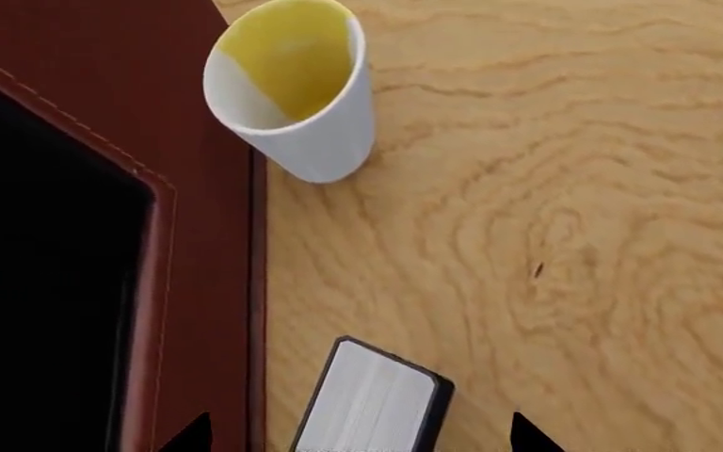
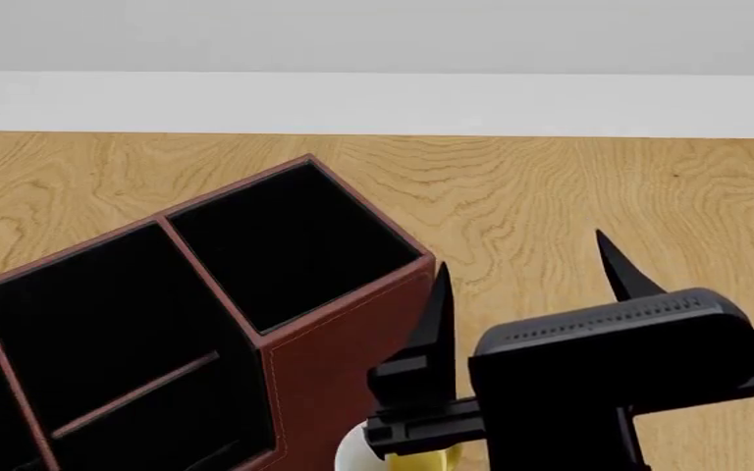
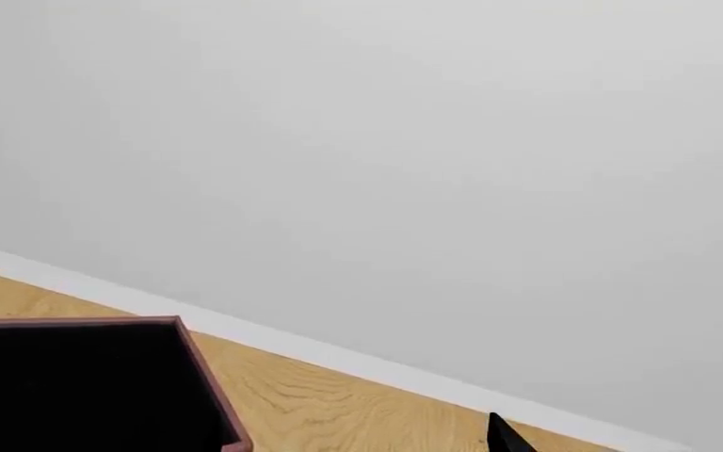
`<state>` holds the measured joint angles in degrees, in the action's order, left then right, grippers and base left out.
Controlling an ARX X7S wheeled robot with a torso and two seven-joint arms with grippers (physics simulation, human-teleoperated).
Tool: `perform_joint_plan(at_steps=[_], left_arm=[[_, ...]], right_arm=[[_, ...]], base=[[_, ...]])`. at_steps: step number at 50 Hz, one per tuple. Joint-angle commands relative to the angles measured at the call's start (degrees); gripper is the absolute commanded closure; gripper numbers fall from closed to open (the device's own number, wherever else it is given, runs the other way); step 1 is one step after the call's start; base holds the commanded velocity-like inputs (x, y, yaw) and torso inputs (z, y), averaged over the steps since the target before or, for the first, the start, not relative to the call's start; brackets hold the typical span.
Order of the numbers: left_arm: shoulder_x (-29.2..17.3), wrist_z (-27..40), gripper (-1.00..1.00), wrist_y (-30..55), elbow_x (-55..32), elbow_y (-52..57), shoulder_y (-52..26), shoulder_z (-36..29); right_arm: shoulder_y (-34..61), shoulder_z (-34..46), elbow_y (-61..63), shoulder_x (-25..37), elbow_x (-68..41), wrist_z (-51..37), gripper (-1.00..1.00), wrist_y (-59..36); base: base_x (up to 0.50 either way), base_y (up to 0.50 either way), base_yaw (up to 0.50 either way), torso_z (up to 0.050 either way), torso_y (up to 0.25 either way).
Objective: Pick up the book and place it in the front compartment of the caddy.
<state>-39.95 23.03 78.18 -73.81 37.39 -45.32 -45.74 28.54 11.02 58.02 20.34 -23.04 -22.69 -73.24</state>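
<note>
I am hovering my left hand (image 1: 355, 435), fingers spread apart, over the thin black hardcover book with white page edges (image 1: 372, 400) — it is standing on the wooden counter (image 1: 563, 235) just beside the dark red stitched caddy (image 1: 204, 282), near a white cup with yellow inside (image 1: 293, 85). The grasp is not yet made, so I am judging that the next move calls for lowering and closing on the book, then carrying it to the front compartment. My right hand (image 3: 503, 435) is showing only one fingertip — I cannot tell its state — and I am reading no writing anywhere.

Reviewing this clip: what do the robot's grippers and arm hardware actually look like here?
In the head view one gripper shows: matte black, a blocky rounded housing with a ribbed top edge, and two thin fingers tapering to sharp points. No cables or markings are visible. Which arm it belongs to is unclear. The wrist views show only small black pointed fingertips at the frame edges.
</note>
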Motion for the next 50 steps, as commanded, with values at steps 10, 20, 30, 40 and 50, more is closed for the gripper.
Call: perform_joint_plan(at_steps=[10, 20, 30, 40, 50], left_arm=[[-0.9, -3.4, -1.0, -2.4, 5.3, -2.0, 0.4, -3.7], [-1.5, -3.7, -1.0, -3.1, 6.2, -2.3, 1.2, -4.8], [-1.8, -4.2, -1.0, -3.5, 7.7, -2.2, 1.4, -6.4], [-2.5, -5.2, 1.0, -2.2, 8.6, 0.0, -0.2, -8.6], [-2.0, -2.1, 1.0, 1.3, 3.1, 2.6, -3.1, -6.7]], right_arm=[[1.1, 0.3, -0.2, 0.3, -2.1, -1.8, -1.0, -0.8], [0.8, 0.5, -0.5, 0.7, -2.9, -2.6, -1.0, 0.1], [0.4, 0.1, -0.2, 1.1, -3.8, -3.3, -1.0, 0.2], [0.4, 0.5, -0.7, 1.4, -4.3, -3.8, -1.0, 1.0], [1.0, 0.2, -0.2, 1.3, -5.5, -4.4, -1.0, 0.4]], base=[[0.0, 0.0, 0.0, 0.0, 0.0], [0.0, 0.0, 0.0, 0.0, 0.0], [0.0, 0.0, 0.0, 0.0, 0.0], [0.0, 0.0, 0.0, 0.0, 0.0], [0.0, 0.0, 0.0, -0.002, 0.0]])
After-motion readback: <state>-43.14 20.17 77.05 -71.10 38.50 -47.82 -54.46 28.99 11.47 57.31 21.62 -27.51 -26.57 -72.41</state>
